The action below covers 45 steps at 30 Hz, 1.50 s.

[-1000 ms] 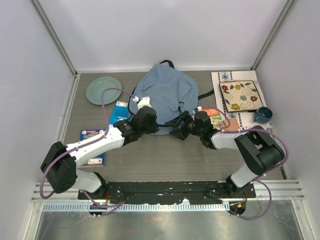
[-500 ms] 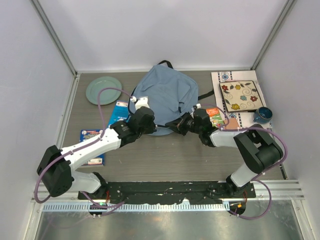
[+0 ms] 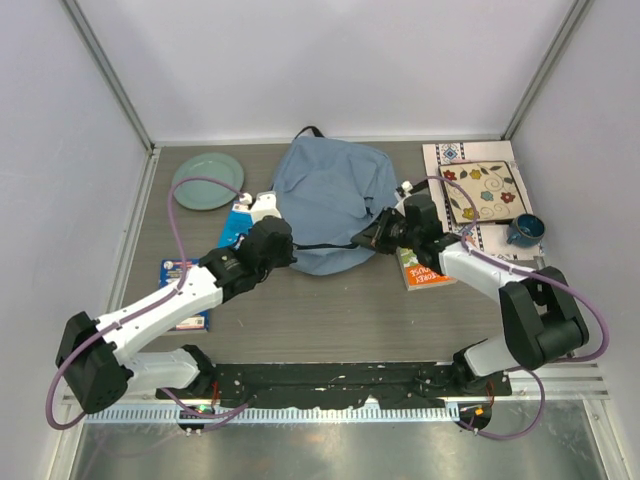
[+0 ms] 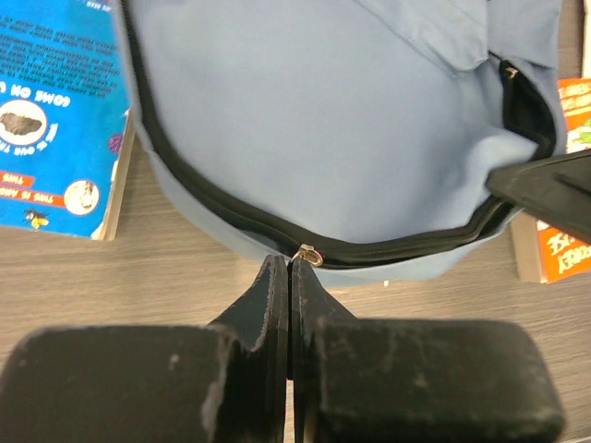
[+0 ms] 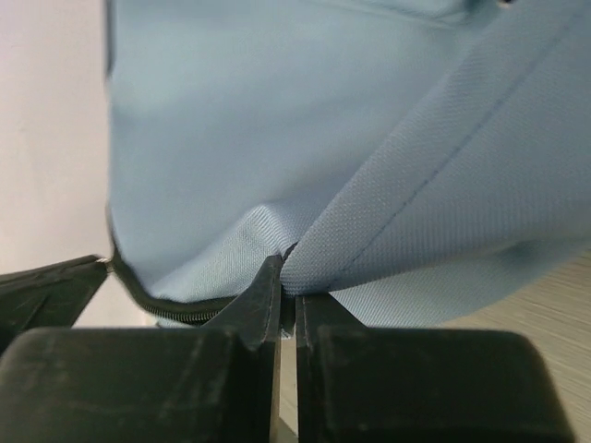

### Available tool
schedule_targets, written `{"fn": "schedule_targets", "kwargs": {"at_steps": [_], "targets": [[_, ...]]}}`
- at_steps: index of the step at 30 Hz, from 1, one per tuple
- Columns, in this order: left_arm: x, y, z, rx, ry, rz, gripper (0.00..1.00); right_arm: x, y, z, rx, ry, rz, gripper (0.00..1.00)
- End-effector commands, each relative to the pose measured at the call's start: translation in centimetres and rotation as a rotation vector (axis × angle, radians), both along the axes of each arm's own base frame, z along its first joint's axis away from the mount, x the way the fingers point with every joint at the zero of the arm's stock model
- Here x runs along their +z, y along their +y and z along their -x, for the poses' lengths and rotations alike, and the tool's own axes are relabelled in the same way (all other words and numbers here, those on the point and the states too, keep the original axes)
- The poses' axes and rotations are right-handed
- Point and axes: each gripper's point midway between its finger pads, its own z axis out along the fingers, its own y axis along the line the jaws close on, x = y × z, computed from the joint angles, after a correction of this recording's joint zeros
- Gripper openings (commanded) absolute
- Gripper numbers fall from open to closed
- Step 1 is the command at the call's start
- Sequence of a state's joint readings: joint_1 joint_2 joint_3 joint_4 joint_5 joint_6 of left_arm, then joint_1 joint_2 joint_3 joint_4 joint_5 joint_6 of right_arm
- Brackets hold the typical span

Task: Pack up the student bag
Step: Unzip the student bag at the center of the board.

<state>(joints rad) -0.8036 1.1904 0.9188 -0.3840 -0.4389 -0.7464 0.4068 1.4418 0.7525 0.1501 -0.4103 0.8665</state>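
Observation:
The student bag (image 3: 335, 198), a soft light-blue backpack with a dark zipper, lies in the middle of the table. At its near left edge my left gripper (image 3: 284, 245) is shut, its tips (image 4: 290, 263) on the small metal zipper pull (image 4: 308, 255) of the dark zipper (image 4: 212, 208). My right gripper (image 3: 368, 240) is at the bag's near right edge. There it is shut (image 5: 288, 277) on a pinched fold of the blue fabric (image 5: 388, 221). The zipper runs closed between the two grippers.
A green plate (image 3: 207, 180) sits back left. One blue book (image 3: 241, 220) lies by the bag's left side, another (image 3: 186, 290) under the left arm. An orange book (image 3: 425, 265) lies under the right arm. A floral tile (image 3: 483, 190) on a patterned mat (image 3: 445, 155) and a dark cup (image 3: 525, 230) stand right.
My right gripper has closed on the bag's fabric and drawn back to the right. The left arm has moved a little to the left. The bag has stayed about where it was.

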Motion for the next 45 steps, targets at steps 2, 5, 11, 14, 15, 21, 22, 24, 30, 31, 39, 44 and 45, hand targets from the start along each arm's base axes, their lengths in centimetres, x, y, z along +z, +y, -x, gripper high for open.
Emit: {"fn": "schedule_targets", "kwargs": {"at_steps": [2, 5, 11, 14, 15, 21, 22, 24, 30, 31, 39, 44, 45], "targets": [[-0.7, 4.0, 0.5, 0.074, 0.004, -0.128, 0.0, -3.3, -6.2, -2.3, -0.098, 0.001, 0.238, 0.01], [-0.9, 3.2, 0.9, 0.038, 0.01, -0.09, 0.0, -3.2, -6.8, -3.1, -0.112, -0.006, 0.262, 0.01], [-0.6, 0.9, 1.2, -0.052, 0.002, -0.023, 0.0, -1.9, -5.8, -4.6, -0.066, -0.027, 0.243, 0.02], [-0.8, -0.6, 1.2, -0.089, 0.013, -0.006, 0.0, -1.4, -5.6, -4.5, -0.064, -0.008, 0.231, 0.31], [-0.9, -0.9, 1.1, -0.09, 0.017, 0.002, 0.0, -1.6, -5.9, -3.7, -0.07, 0.034, 0.238, 0.39], [-0.6, -2.5, 0.6, -0.089, 0.011, 0.06, 0.0, 1.2, -7.2, -0.4, -0.167, 0.04, 0.172, 0.74], [-0.6, -2.8, 0.6, -0.096, 0.011, 0.068, 0.0, 0.6, -7.1, 0.8, -0.19, 0.087, 0.131, 0.75], [-0.3, -3.5, 0.4, -0.114, 0.011, 0.081, 0.0, 2.3, -6.4, 2.0, -0.184, 0.066, 0.031, 0.76], [-0.2, -4.6, 0.6, -0.156, 0.01, 0.079, 0.0, 3.1, -3.0, 5.3, -0.158, 0.126, -0.205, 0.77], [-0.2, -4.7, 0.6, -0.162, 0.009, 0.081, 0.0, 3.1, -2.8, 5.2, -0.179, 0.125, -0.201, 0.77], [0.7, -6.1, 1.3, -0.219, -0.008, 0.091, 0.0, 4.0, 2.4, 5.7, -0.185, 0.19, -0.319, 0.77], [1.1, -7.1, 1.8, -0.251, -0.017, 0.097, 0.0, 2.8, 3.2, 4.6, -0.247, 0.26, -0.344, 0.77], [1.2, -7.2, 1.8, -0.255, -0.018, 0.099, 0.0, 2.7, 3.3, 4.5, -0.258, 0.266, -0.346, 0.77]]}}
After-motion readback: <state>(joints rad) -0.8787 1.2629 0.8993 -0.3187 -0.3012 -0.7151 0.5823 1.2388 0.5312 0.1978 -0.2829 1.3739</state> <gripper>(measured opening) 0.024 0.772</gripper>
